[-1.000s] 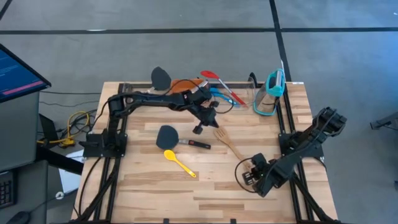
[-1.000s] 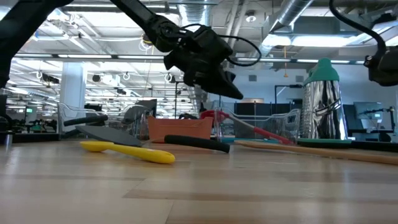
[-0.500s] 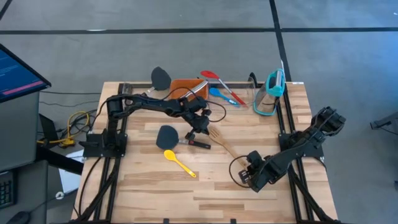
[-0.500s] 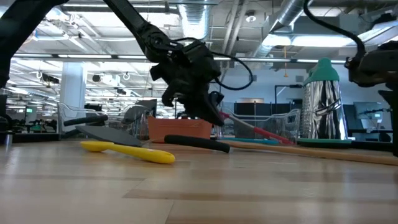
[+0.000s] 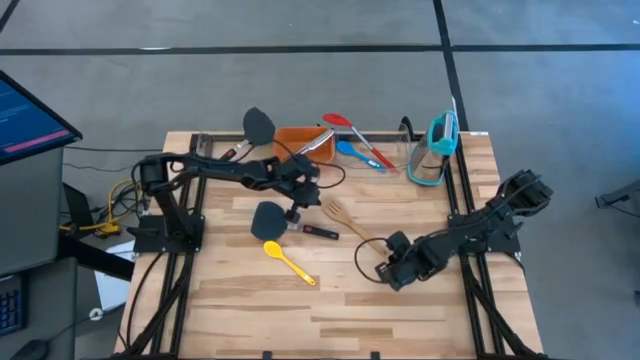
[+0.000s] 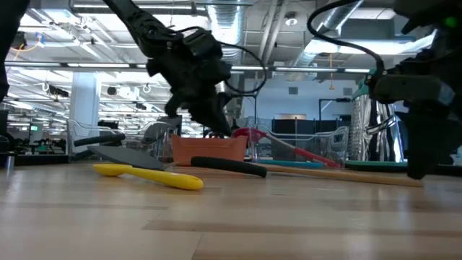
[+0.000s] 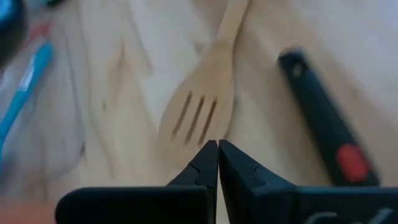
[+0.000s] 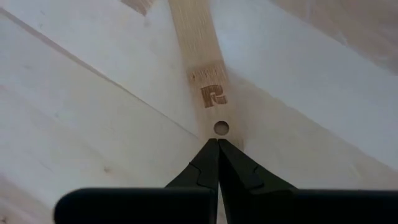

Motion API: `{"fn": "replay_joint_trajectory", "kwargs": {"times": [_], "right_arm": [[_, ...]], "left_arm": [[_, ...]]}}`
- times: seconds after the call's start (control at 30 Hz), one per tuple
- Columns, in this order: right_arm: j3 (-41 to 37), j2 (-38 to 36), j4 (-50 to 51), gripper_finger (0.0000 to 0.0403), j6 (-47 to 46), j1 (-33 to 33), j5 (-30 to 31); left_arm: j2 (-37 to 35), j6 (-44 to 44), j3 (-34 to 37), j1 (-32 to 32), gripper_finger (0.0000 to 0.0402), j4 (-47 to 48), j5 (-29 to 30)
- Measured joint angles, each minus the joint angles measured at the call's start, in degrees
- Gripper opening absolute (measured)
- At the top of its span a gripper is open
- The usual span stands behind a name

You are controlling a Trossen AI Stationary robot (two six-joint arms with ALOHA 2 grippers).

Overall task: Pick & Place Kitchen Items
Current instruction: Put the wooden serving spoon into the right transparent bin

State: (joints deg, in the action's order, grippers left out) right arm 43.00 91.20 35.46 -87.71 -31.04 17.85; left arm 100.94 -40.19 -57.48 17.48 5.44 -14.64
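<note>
A: Starting at the left of the overhead picture: the left pincer (image 5: pixel 296 212) is clenched on nothing, hovering by the tines of the wooden fork, with the black spatula's handle off to the side. The yellow spoon (image 5: pixel 288 261) lies just below that on the worktop (image 5: pixel 240 310).

B: So what could go wrong there?

A: Dropping with the tips pressed together, it could shove the fork aside instead of straddling it.

B: And further right?

A: The wooden fork (image 5: pixel 348 223) lies at centre, its tines near the left pincer. The right pincer (image 5: pixel 388 272), lower right of centre, is also clenched and empty, its tips at the holed end of the handle.

B: Risk?

A: It may push the fork along, and both arms could crowd the same fork.
</note>
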Motion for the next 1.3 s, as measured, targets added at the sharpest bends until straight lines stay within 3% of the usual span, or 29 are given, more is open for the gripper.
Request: {"fn": "replay_joint_trajectory", "kwargs": {"times": [0.13,0.47,0.6,0.9,1.0,1.17,1.3], "right_arm": [[0.0,0.0,-0.6,0.0000,1.2,0.9,0.1],[-0.1,0.0,-1.8,0.0000,1.3,1.2,0.4],[-0.1,0.0,-2.4,0.0000,1.3,1.2,0.4],[-0.1,0.0,-3.2,0.0000,1.2,1.2,0.3],[0.0,0.0,-3.2,0.0000,1.2,1.2,0.2],[0.0,0.0,-3.2,0.0000,1.3,1.1,0.2],[0.0,0.0,-3.2,0.0000,2.0,1.1,0.2]], "left_arm": [[0.4,-0.8,3.7,0.0,0.0001,-5.3,4.7],[5.5,-14.6,7.0,-1.0,0.0002,-11.9,19.5],[6.0,-16.1,7.0,-1.5,0.0004,-14.3,20.2],[2.4,10.0,7.0,1.1,0.0008,-17.1,20.4],[-0.1,20.3,6.9,2.9,0.0003,-16.9,16.2],[-1.2,37.7,6.9,8.0,0.0002,-16.9,-2.5],[1.7,48.1,6.9,10.4,0.0001,-16.8,-9.8]]}}
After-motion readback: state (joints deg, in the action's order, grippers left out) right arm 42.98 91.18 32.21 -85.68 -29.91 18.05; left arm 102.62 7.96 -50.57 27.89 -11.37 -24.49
